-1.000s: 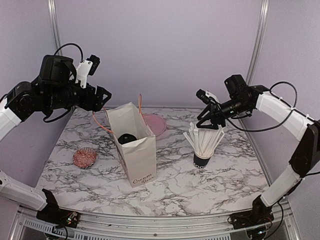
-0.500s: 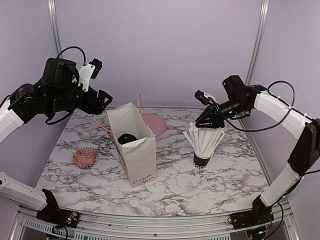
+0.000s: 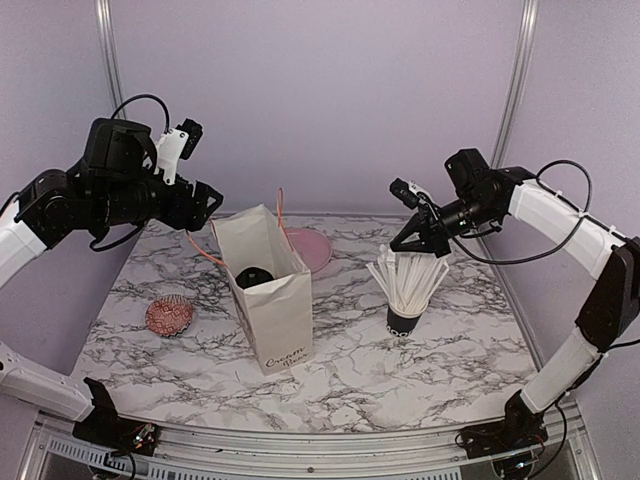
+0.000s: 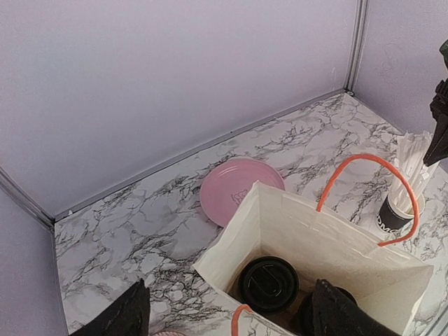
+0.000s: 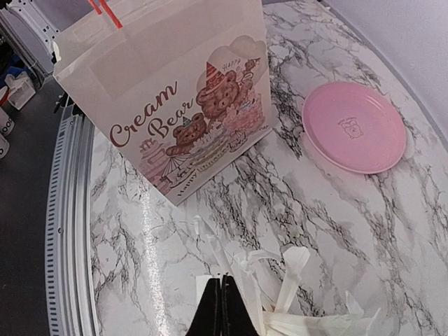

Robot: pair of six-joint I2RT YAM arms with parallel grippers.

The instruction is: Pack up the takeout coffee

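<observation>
The takeout coffee stands inside the white paper bag; only round black lids show. One lid is in full view in the left wrist view, and a second shows partly beside it. In the top view a lid sits in the bag's mouth. My left gripper hangs open above and left of the bag, its fingers empty. My right gripper is shut at the top of the white straws, and the straws pass beside and behind its fingers.
The straws stand in a black cup right of the bag. A pink plate lies behind the bag. A round pink patterned thing lies at the left. The bag's orange handles stick up. The table's near edge shows in the right wrist view.
My right gripper has closed its jaws at the straw tops. The left arm has shifted slightly. The bag and the cup of straws have not moved.
</observation>
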